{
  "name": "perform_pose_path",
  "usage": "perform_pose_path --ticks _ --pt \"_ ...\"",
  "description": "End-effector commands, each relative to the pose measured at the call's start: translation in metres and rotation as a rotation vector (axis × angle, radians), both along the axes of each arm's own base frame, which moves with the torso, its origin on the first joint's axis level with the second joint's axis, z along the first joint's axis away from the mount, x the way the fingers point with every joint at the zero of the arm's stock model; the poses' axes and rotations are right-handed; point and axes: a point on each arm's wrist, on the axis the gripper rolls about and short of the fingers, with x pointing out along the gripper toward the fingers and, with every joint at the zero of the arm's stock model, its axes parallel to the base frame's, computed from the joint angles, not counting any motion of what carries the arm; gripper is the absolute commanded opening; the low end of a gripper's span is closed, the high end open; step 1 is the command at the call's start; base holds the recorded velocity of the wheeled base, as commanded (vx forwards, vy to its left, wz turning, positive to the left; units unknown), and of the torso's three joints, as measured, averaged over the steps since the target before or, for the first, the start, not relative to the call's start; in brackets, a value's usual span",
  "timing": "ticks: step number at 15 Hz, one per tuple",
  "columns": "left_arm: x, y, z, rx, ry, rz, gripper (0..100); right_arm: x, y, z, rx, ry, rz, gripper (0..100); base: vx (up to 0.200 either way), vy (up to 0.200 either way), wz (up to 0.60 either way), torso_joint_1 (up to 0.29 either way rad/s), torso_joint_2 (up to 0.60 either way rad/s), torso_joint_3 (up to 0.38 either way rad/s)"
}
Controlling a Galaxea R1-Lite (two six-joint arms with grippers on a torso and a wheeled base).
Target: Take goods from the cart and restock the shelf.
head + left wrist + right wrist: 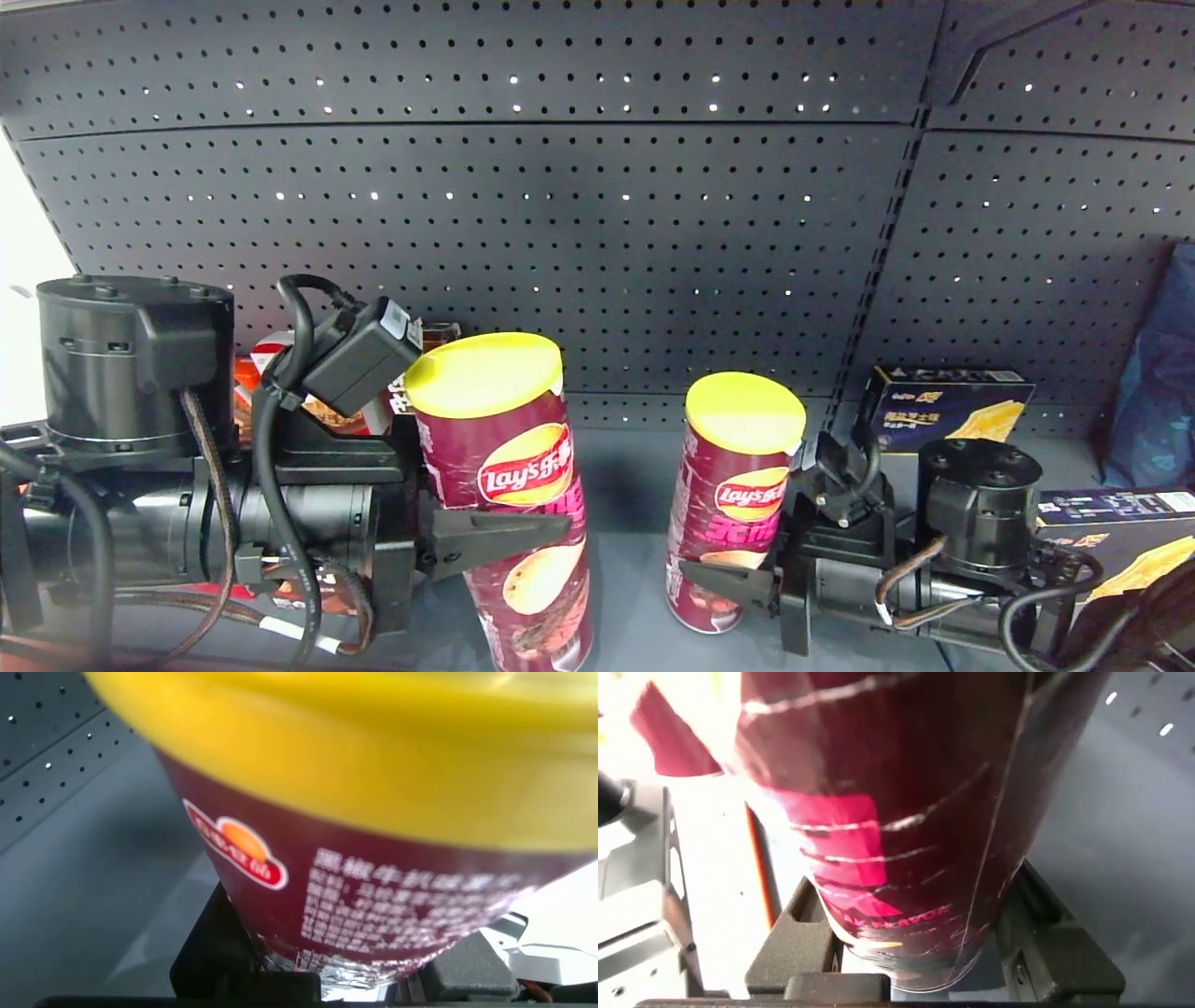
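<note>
A dark grey perforated metal back panel (597, 233) rises behind a flat grey shelf board (625, 485).

Over the board's left part is the larger-looking of two maroon cylindrical chip cans with yellow plastic lids (504, 467). It leans slightly, its lid towards the panel, and its base runs out of the head view. The left gripper (537, 537) is clamped on this left can below its middle. One black finger (504, 537) lies across the can's front, and in the left wrist view the can (374, 877) sits between both fingers (346, 971).

The second maroon can (738, 485) stands close to upright just right of the first, apart from it. Whether its base touches the board cannot be told. The right gripper (719, 579) is closed around its lower part, and the right wrist view shows the can (906, 840) wedged between the two black fingers (920, 961).

A dark blue bag (1158, 373) leans at the far right. Two dark rectangular cardboard boxes lie there too, one against the panel (948, 406) and one nearer (1111, 532). Red snack packets (257, 373) stand behind the left arm.
</note>
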Motion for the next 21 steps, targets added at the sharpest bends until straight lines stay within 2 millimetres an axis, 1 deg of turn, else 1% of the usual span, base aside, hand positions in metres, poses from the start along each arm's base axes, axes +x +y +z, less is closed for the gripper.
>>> perform_pose_path --ticks 1,8,9,13,16,19,20,21 --pt "0.001 -0.001 0.001 0.000 -0.002 0.000 0 -0.004 0.001 -0.002 -0.006 0.008 0.011 0 0.000 0.000 0.00 0.000 0.00 0.000" --pt "0.002 -0.001 0.000 0.001 0.001 0.002 0 -0.009 -0.001 -0.010 -0.024 0.032 0.018 0 0.000 0.000 0.00 0.000 0.00 0.000" --pt "0.002 -0.001 0.000 0.001 0.001 0.002 0 -0.010 -0.001 -0.010 -0.025 0.033 0.018 100 0.000 0.000 0.00 0.000 0.00 0.000" --pt "0.002 -0.001 0.000 0.001 0.001 0.002 0 -0.013 -0.004 -0.015 -0.032 0.040 0.015 100 0.000 0.000 0.00 0.000 0.00 0.000" --pt "0.002 -0.001 0.001 0.000 -0.002 0.002 0 -0.018 -0.010 -0.010 -0.010 0.001 0.010 100 0.000 0.000 0.00 0.000 0.00 0.000" --pt "0.001 0.000 0.001 -0.001 -0.003 0.002 0 -0.029 -0.023 0.011 0.036 -0.070 -0.027 100 0.000 0.000 0.00 0.000 0.00 0.000" --pt "0.001 0.000 0.001 0.000 -0.002 0.002 0 -0.037 -0.030 0.026 0.068 -0.117 -0.044 100 0.000 0.000 0.00 0.000 0.00 0.000" --pt "0.001 0.000 0.001 0.000 -0.002 0.002 0 -0.045 -0.037 0.033 0.086 -0.143 -0.049 100 0.000 0.000 0.00 0.000 0.00 0.000"
